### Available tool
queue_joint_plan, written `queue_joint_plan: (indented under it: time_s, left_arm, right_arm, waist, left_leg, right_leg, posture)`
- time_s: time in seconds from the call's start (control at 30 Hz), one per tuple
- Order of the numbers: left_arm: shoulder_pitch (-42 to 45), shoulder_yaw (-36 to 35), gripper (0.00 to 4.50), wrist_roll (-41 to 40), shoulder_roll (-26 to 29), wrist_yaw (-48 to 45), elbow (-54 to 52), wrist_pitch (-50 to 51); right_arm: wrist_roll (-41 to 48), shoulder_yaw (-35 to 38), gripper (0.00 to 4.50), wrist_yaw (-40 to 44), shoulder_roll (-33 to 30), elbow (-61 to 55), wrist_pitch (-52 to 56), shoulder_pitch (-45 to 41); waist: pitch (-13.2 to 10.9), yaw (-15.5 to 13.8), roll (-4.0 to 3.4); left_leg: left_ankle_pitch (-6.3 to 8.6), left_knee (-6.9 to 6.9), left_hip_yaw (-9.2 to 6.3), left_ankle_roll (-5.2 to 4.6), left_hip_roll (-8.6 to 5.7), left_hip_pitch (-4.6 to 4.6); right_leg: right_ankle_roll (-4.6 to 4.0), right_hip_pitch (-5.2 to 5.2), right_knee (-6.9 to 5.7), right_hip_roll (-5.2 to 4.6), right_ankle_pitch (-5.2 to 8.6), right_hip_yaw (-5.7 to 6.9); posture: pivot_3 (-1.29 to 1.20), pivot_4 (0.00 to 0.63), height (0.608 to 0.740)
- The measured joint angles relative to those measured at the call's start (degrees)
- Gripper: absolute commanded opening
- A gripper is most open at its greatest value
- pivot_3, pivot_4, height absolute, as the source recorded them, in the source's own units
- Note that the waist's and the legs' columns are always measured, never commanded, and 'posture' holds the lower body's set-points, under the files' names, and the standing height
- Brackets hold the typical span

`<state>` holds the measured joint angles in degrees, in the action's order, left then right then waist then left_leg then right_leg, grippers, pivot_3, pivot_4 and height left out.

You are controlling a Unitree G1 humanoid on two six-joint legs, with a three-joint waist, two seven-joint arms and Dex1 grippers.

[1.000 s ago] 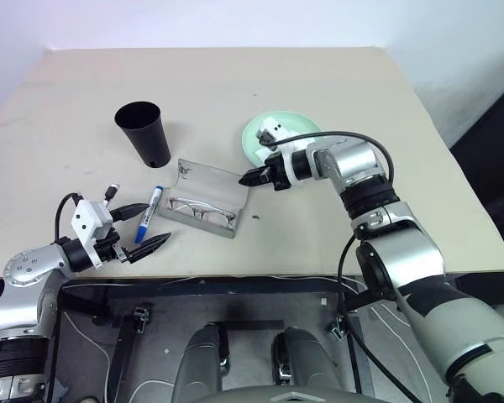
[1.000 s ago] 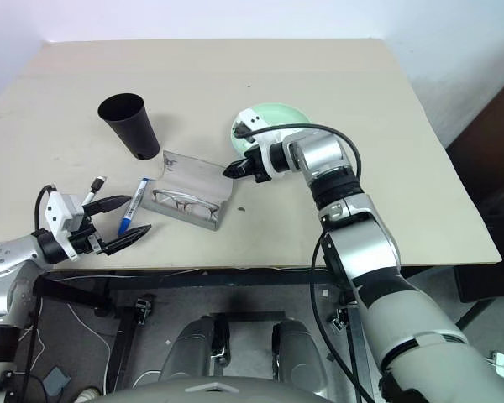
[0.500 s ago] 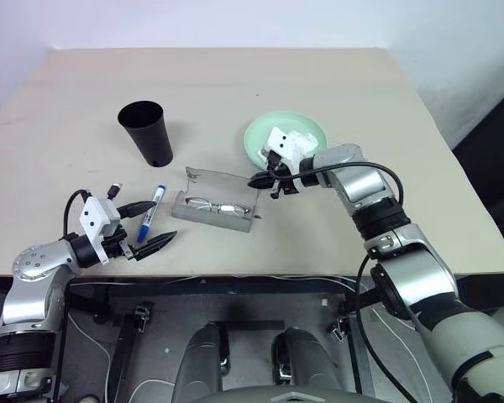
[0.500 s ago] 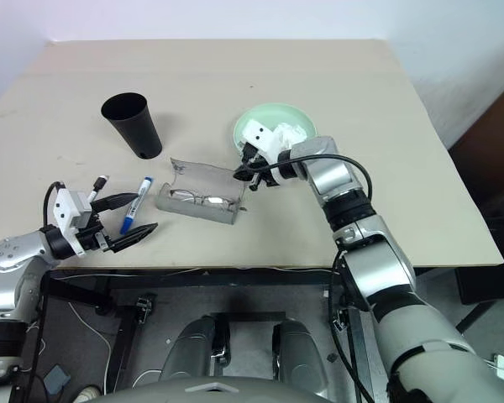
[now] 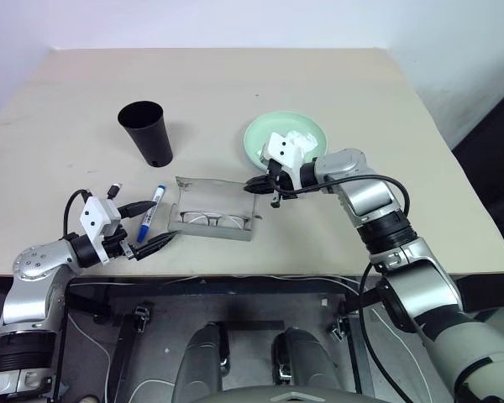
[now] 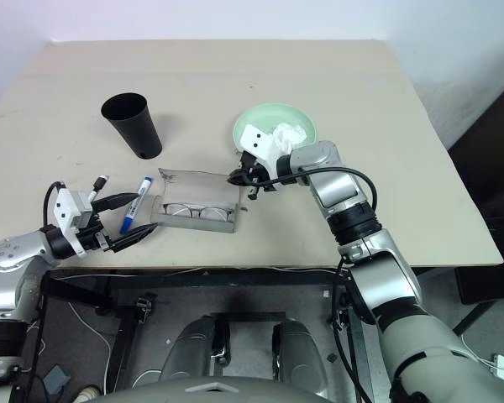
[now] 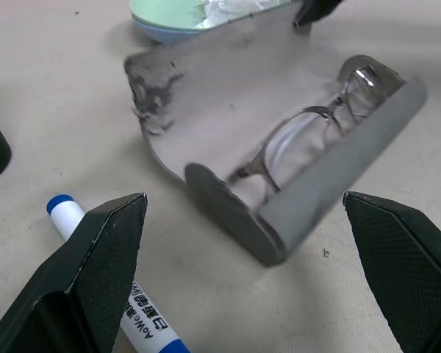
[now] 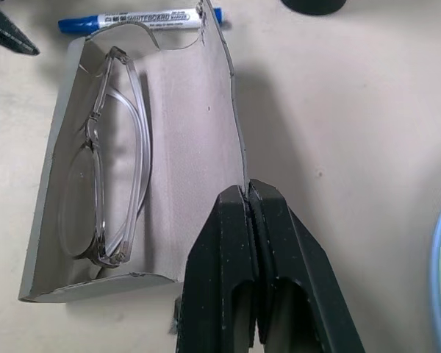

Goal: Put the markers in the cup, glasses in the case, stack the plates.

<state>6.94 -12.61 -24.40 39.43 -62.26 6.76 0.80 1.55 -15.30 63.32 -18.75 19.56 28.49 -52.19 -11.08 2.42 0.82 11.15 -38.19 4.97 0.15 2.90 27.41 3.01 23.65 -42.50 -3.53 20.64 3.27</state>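
At right gripper tip, case lid edge

Black cup, grey case, blue-capped white marker, mint-green plate.

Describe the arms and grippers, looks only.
Both arms are silver-grey metal segments with black joint bands. Each gripper, left and right, has two tapered matte-black fingers and a white camera block at the wrist. Black cables loop off each wrist; the right's runs along the forearm.
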Motion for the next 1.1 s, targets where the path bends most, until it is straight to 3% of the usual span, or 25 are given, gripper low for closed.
queue_joint_plan:
  time_s: [0.03, 0.13, 0.37, 0.5, 0.6, 0.83, 1.1]
  left_arm:
    - [0.0, 0.0, 4.50, 0.0, 0.0, 0.0, 0.0, 0.0]
    - [0.1, 0.1, 4.50, 0.1, 0.0, 0.0, 0.0, 0.0]
    - [0.3, 0.1, 4.50, 0.1, 0.0, -0.1, 0.7, -0.1]
    - [0.4, 0.1, 4.50, 0.1, 0.0, -0.2, 1.3, -0.3]
    - [0.5, 0.1, 4.50, 0.1, -0.1, -0.3, 1.8, -0.5]
    - [0.5, 0.1, 4.50, 0.1, -0.1, -0.3, 2.2, -1.3]
    - [0.6, 0.2, 4.50, 0.1, -0.1, -0.1, 2.1, -1.3]
  right_arm:
    - [0.0, 0.0, 0.01, -0.1, -0.1, -0.3, -0.4, 0.2]
    - [-0.1, 0.0, 0.65, -0.7, -0.4, -1.7, -1.9, 0.8]
    - [2.5, 0.3, 3.04, 0.4, -0.4, -4.4, -1.4, 2.3]
    - [9.2, 3.1, 3.04, 1.9, -0.1, -5.7, 6.8, 1.6]
    - [12.8, 6.1, 2.47, 0.6, 0.5, -1.9, 13.7, -2.8]
    - [12.2, 8.5, 0.17, -5.3, 2.1, 9.4, 13.5, -7.7]
    - [8.1, 4.6, 0.08, -6.1, 4.2, 15.2, 3.9, -7.2]
  waist:
    - [0.0, 0.0, 0.00]
    - [0.0, 0.0, 0.00]
    - [0.0, 0.0, 0.00]
    - [0.0, 0.0, 0.00]
    - [0.0, 0.1, 0.00]
    - [0.0, 0.0, 0.00]
    - [0.0, 0.1, 0.00]
  left_leg:
    - [0.00, 0.00, 0.00, 0.00, 0.00, 0.00]
    - [0.00, 0.00, 0.00, 0.00, 0.00, -0.01]
    - [0.00, 0.00, 0.00, 0.00, 0.00, -0.02]
    - [0.00, -0.02, -0.03, -0.01, 0.00, -0.04]
    - [-0.04, -0.02, -0.05, -0.03, 0.01, -0.05]
    - [-0.04, 0.04, -0.04, -0.04, -0.01, 0.03]
    - [-0.04, 0.04, -0.01, -0.06, -0.01, -0.01]
  right_leg:
    - [0.00, 0.00, 0.00, 0.00, 0.00, 0.00]
    - [0.00, 0.00, 0.00, 0.00, 0.00, 0.00]
    - [0.00, -0.02, 0.00, 0.00, 0.00, 0.01]
    - [0.01, -0.06, 0.00, 0.00, 0.00, 0.01]
    - [0.04, -0.07, -0.01, 0.00, -0.03, 0.02]
    - [0.04, -0.02, 0.13, -0.03, -0.03, 0.02]
    - [0.08, -0.05, 0.12, -0.02, -0.05, 0.03]
  posture:
    - [0.00, 0.150, 0.681]
    - [0.00, 0.150, 0.681]
    - [0.00, 0.150, 0.681]
    - [0.00, 0.150, 0.681]
    - [0.00, 0.150, 0.681]
    - [0.00, 0.150, 0.681]
    - [0.00, 0.150, 0.681]
